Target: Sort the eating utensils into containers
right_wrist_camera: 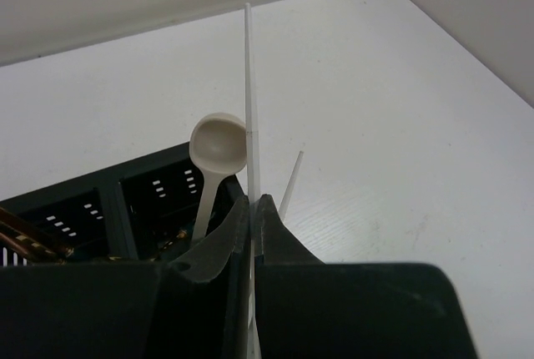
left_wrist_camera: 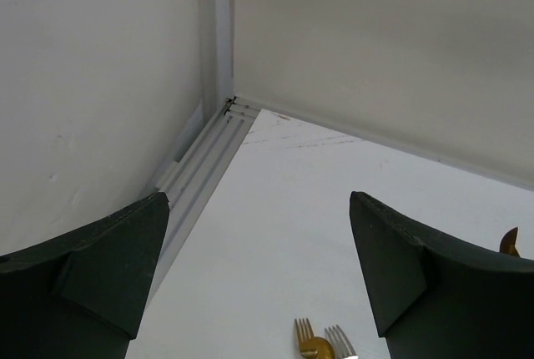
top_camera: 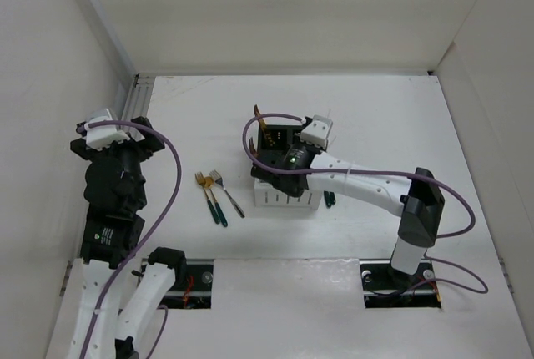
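The containers (top_camera: 269,195) stand mid-table, black bins at the back and white slotted bins in front. My right gripper (top_camera: 294,159) hangs over them, shut on a thin white chopstick (right_wrist_camera: 249,100) that stands upright between its pads. A second white chopstick (right_wrist_camera: 290,180) and a cream spoon (right_wrist_camera: 218,144) stand beside it by the black bins (right_wrist_camera: 142,192). A gold utensil (top_camera: 259,118) sticks out of the back black bin. Two forks (top_camera: 210,185) with teal handles lie on the table left of the bins; their tines show in the left wrist view (left_wrist_camera: 321,338). My left gripper (left_wrist_camera: 259,267) is open and empty, up at the far left.
A dark teal handle (top_camera: 329,199) lies on the table against the bins' right side. White walls close in the table at left, back and right, with a metal rail (left_wrist_camera: 204,163) along the left wall.
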You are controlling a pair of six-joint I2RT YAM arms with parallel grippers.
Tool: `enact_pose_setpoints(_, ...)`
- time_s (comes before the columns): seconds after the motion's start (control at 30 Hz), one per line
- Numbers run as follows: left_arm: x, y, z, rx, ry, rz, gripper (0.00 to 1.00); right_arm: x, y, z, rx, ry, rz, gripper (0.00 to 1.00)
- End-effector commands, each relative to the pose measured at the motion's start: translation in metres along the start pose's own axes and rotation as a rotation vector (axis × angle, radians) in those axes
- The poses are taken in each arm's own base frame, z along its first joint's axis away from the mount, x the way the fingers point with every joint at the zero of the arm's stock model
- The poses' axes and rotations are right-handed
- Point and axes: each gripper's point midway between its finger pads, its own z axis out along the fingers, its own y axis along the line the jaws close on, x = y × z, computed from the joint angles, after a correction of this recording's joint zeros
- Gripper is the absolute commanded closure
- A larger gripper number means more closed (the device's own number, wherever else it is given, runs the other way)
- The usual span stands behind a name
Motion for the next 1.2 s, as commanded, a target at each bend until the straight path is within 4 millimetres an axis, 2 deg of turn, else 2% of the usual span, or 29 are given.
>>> enact_pose_setpoints(0.0, -0.01, -0.002, 0.001, 0.008, -0.03, -0.034, 0.13, -0.082, -0.015, 0.002, 0.025, -0.296, 0.105, 1.0)
enact_pose_setpoints(0.2, -0.005, -0.001, 0.001, 0.006, -0.013, -0.045, 0.13, -0.108, -0.026, -0.001, 0.032, -0.295, 0.185, 1.0)
enact_pose_setpoints(0.3, -0.005, 0.0, 0.002, 0.006, -0.013, -0.045, 0.13, -0.111, -0.026, -0.001, 0.032, -0.295, 0.195, 1.0)
enact_pose_setpoints(0.5, -0.003, 0.0, 0.001, 0.005, -0.005, -0.05, 0.13, -0.089, -0.011, 0.004, 0.04, -0.295, 0.104, 1.0)
enact_pose_setpoints(0.73, -0.001, 0.004, -0.001, -0.005, 0.002, -0.045, 0.13, -0.077, -0.019, 0.037, 0.134, -0.294, 0.072, 1.0)
enact_pose_setpoints(0.83, -0.001, 0.004, -0.001, -0.005, 0.002, -0.045, 0.13, -0.074, -0.016, 0.038, 0.132, -0.294, 0.07, 1.0)
enact_pose_setpoints(0.87, 0.005, 0.004, -0.001, -0.007, 0.018, -0.037, 0.13, -0.074, -0.016, 0.038, 0.132, -0.294, 0.07, 1.0)
enact_pose_setpoints(0.97, 0.002, 0.007, -0.003, -0.015, 0.009, -0.041, 0.13, -0.058, -0.01, 0.034, 0.111, -0.292, 0.016, 1.0)
enact_pose_setpoints(1.03, 0.002, 0.007, -0.003, -0.015, 0.009, -0.041, 0.13, -0.051, -0.002, 0.023, 0.07, -0.281, 0.008, 1.0)
enact_pose_setpoints(1.07, 0.002, 0.007, -0.003, -0.015, 0.009, -0.041, 0.13, -0.046, -0.001, 0.02, 0.06, -0.281, -0.007, 0.98)
enact_pose_setpoints(1.1, 0.002, 0.007, -0.003, -0.015, 0.009, -0.041, 0.13, -0.044, 0.0, 0.017, 0.051, -0.281, -0.016, 0.92)
enact_pose_setpoints(1.17, 0.003, 0.005, -0.003, -0.006, 0.01, -0.041, 0.13, -0.037, -0.001, 0.014, 0.039, -0.254, -0.023, 0.72)
